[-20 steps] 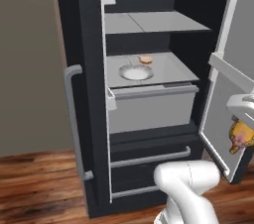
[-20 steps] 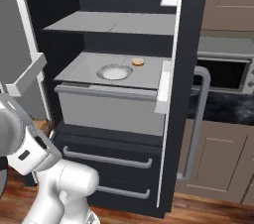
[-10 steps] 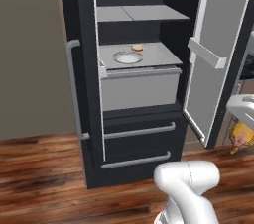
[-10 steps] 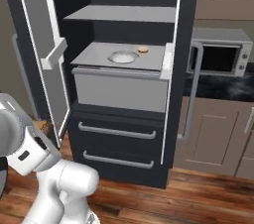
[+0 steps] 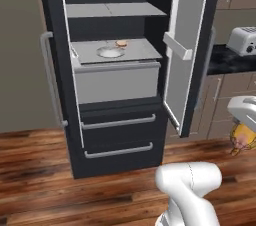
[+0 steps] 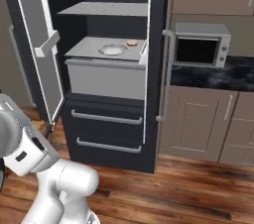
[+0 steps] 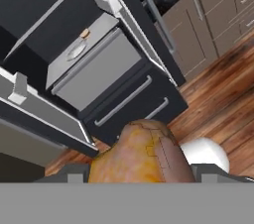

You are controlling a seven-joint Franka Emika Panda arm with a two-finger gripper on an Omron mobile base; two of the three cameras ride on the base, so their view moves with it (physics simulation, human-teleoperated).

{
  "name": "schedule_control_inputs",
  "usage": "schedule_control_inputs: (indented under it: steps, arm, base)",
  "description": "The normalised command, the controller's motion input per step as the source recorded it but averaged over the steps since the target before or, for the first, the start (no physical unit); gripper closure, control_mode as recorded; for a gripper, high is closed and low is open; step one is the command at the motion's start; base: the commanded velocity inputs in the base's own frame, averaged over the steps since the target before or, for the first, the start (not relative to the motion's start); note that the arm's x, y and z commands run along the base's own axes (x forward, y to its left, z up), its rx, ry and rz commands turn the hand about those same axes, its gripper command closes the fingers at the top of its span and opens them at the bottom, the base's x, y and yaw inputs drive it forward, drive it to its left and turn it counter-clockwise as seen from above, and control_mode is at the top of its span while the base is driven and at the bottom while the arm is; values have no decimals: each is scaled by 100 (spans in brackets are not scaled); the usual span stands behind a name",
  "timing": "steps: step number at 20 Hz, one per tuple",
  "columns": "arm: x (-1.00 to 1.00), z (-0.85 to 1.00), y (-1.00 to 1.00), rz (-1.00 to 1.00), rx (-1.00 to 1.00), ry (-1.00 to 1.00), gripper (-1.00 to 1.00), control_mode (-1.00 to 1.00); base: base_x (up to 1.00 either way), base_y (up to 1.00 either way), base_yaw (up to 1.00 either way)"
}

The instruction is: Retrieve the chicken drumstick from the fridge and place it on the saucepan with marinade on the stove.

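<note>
Gripping the chicken drumstick [image 7: 141, 153], the fingers hang beside the open fridge [image 5: 115, 145] holding a plate [image 5: 110, 52].

**Operator:** Report illumination and image quality.

**Arm:** Lighting is even and diffuse in all my views, with no identifiable source. The fridge [image 5: 120, 75] interior is darker toward its back wall; its grey shelves read clearly against the black body. The wood floor [image 6: 198, 188] carries soft, faint shadows only, darkest along the fridge's foot.

**Operator:** Glare or blur?

**Arm:** A weak sheen shows on the dark countertop [image 6: 218, 77]. The renders are low in resolution and slightly soft; edges look stepped. In my hand view the chicken drumstick [image 7: 141, 153] sits very close to the lens and appears smeared, with coarse texture. I detect no bending at the frame edges; straight lines stay straight.
</note>
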Motion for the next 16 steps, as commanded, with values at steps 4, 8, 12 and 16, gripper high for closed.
schedule_control_inputs:
  steps: [4,8,12,16]
  arm:
    - [0,0,0,0,0,0,100,100]
    - [0,0,0,0,0,0,100,100]
    - [0,0,0,0,0,0,100,100]
    - [0,0,0,0,0,0,100,100]
  base:
    - [-7,-85,0]
    - [0,-93,0]
    - [0,-95,0]
    - [0,-98,0]
